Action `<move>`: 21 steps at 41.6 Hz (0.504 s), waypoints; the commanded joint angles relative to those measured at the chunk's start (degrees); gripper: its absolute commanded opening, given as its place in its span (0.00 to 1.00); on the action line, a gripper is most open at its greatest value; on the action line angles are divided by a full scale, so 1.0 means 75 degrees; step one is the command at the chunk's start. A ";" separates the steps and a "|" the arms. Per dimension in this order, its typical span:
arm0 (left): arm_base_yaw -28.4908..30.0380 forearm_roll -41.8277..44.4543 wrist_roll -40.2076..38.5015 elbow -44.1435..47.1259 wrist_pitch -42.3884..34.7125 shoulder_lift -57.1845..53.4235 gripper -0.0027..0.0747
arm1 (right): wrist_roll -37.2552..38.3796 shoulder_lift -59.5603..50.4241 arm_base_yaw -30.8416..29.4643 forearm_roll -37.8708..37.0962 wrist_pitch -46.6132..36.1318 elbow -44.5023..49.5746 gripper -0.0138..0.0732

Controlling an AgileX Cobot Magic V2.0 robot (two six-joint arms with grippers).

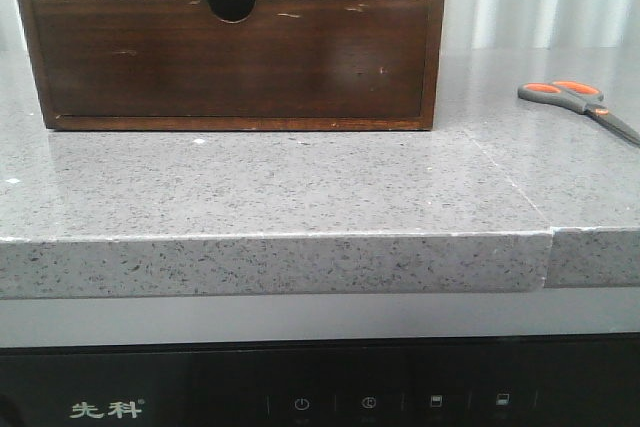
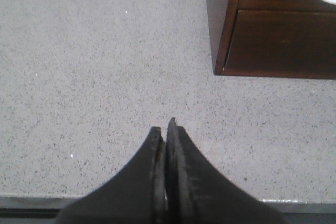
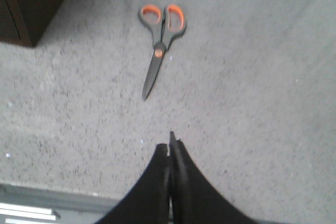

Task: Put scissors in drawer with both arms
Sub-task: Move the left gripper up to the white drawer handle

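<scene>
We are holding both grippers, left and right, pressed together; the small grey, orange-looped scissors are lying flat ahead of the right gripper, risking a slipped pinch.

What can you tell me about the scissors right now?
The scissors are small, with grey handles, orange-lined finger loops, an orange pivot spot and dark grey blades that are closed. They lie flat on the speckled grey countertop, to the right of the wooden drawer cabinet and apart from it. Nothing touches them; the right end effector is shut and short of the blade tip.
</scene>
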 commanded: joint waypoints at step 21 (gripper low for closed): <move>-0.0074 -0.3560 0.0500 -0.0218 -0.0628 0.1403 0.78 | -0.0007 0.0616 0.0016 -0.0114 -0.0224 -0.0240 0.85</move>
